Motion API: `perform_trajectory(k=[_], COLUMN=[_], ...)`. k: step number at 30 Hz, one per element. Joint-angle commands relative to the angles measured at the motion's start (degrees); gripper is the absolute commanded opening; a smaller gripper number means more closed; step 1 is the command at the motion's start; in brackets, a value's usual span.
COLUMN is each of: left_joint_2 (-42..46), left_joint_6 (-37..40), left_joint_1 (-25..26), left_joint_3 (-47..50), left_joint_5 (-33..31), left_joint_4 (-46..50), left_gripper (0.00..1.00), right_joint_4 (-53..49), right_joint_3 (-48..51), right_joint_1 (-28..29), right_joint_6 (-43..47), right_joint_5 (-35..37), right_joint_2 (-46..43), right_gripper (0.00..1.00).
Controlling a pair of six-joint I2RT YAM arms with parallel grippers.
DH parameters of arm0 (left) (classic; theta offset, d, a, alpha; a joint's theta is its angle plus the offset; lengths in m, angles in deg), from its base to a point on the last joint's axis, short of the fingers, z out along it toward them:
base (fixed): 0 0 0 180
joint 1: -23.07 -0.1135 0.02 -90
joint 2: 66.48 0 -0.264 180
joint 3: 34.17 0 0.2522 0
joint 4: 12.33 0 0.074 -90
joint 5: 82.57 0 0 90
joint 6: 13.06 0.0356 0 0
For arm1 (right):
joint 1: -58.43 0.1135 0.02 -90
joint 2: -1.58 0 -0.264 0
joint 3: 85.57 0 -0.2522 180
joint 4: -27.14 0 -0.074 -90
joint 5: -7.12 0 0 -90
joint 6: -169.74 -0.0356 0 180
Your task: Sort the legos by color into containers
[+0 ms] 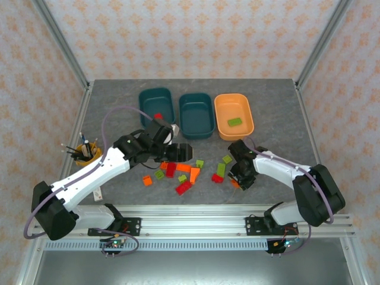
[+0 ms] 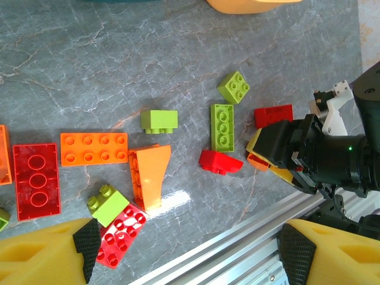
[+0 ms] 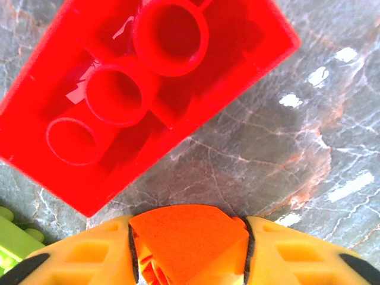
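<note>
My right gripper [image 3: 189,252] is closing on a small orange lego [image 3: 187,231], low over the table. Just beyond it a red lego [image 3: 142,89] lies studs down. In the top view this gripper [image 1: 239,180] is at the right end of the scattered pile. My left gripper [image 1: 181,152] hangs open above the pile, with nothing between its fingers [image 2: 86,246]. Red, orange and light green legos lie under it, among them an orange plate [image 2: 95,148] and a green brick [image 2: 222,126]. Of the three containers, the left teal tub [image 1: 144,104] holds a red lego [image 1: 158,116]. The middle teal tub [image 1: 196,116] shows no lego, and the orange tub [image 1: 222,110] holds a green one [image 1: 235,122].
A yellow pen cup [image 1: 86,152] stands at the table's left side beside my left arm. An aluminium rail [image 1: 190,209] runs along the near edge, close to the pile. Metal frame posts rise at the back corners.
</note>
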Motion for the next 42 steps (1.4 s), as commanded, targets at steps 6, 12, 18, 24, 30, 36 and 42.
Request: perform_trajectory(k=[6,12,18,24,30,36,42], left_joint_2=[2.1,1.4,0.2,-0.3,0.7,1.1,2.4], left_joint_6=[-3.1,-6.8,-8.8,-7.9,-8.4,-9.0,-9.4], left_joint_1=[-0.3,-6.7,-14.5,-17.8,-18.1,-18.1,-18.1], left_joint_3=[-3.0,-8.6,-11.7,-14.2,-11.5,-10.7,-9.3], left_joint_5=[-2.1,-3.6,-3.8,-4.3,-4.8,-4.6,-4.7], left_joint_4=[-0.8,0.1,-0.5,1.0,0.7,-0.1,0.3], left_gripper=[0.82,0.83,0.83,0.83,0.83,0.83,0.83], right_joint_4=[-4.9,-8.4,-8.1,-9.8,-9.8,-8.9,-11.4], right_joint_3=[-11.2,-30.2,-52.8,-69.0,-72.6,-75.9,-83.2], right_joint_1=[1.5,4.9,4.9,4.7,4.5,2.7,1.3], right_joint_6=[7.2,15.9,23.5,27.7,27.7,27.5,27.9], right_joint_5=[7.5,9.3,9.1,8.7,8.4,8.5,7.3], right_joint_2=[-2.3,6.3,24.7,36.6,41.4,48.6,56.0], right_gripper=[0.38,0.38,0.38,0.35,0.36,0.36,0.37])
